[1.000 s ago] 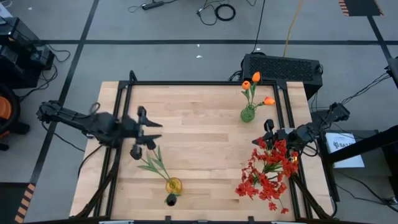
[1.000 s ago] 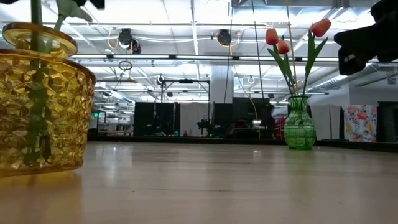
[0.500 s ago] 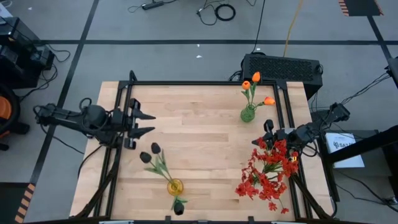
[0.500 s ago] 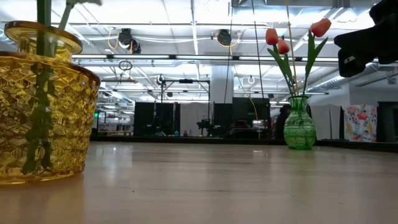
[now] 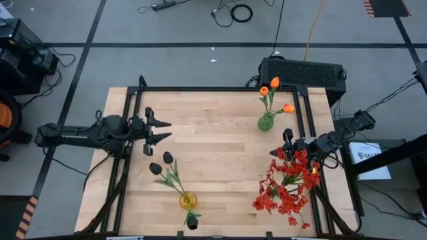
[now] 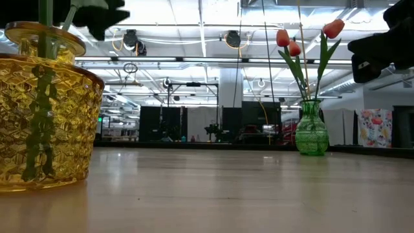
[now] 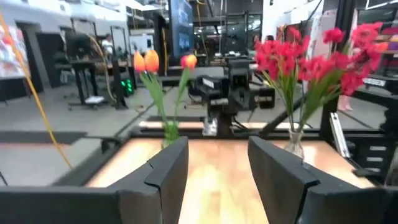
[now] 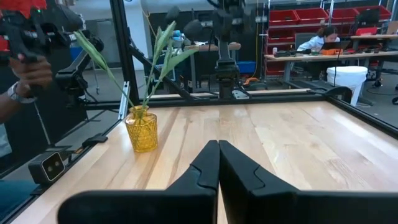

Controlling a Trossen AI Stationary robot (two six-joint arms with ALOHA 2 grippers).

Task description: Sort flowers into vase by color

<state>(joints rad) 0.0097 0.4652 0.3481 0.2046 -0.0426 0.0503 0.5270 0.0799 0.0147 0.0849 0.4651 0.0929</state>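
High view shows the left gripper [image 5: 163, 130] over the wooden table [image 5: 220, 167] near its left side, its two fingers spread apart with nothing between them. The left wrist view confirms this: the dark fingers [image 7: 168, 171] stand parted, bare tabletop showing in the gap.

Taking the yellow vase [image 5: 187, 199] as the landmark: it stands near the table's front edge, and the left gripper hangs well behind it and a little to the left. Two black tulip-like flowers [image 5: 161, 162] rise from the yellow vase on leafy green stems, leaning back and left toward that gripper but apart from it. A third black bloom [image 5: 192, 221] droops from the vase on the front side. In the low view the yellow vase [image 6: 44, 110] fills the left foreground with green stems inside its faceted glass.

Far back and right of the yellow vase stands the green vase [image 5: 265, 122], holding the orange tulip-like flowers [image 5: 274, 90]. Well to the right of the yellow vase, near the table's right edge, the red flowers [image 5: 287, 183] form a bushy cluster; the left wrist view shows them standing in a clear vase [image 7: 293, 142].

The right gripper [image 5: 288, 141] waits beside the red flowers, at their rear edge, its fingers [image 8: 208, 165] pressed together on nothing.
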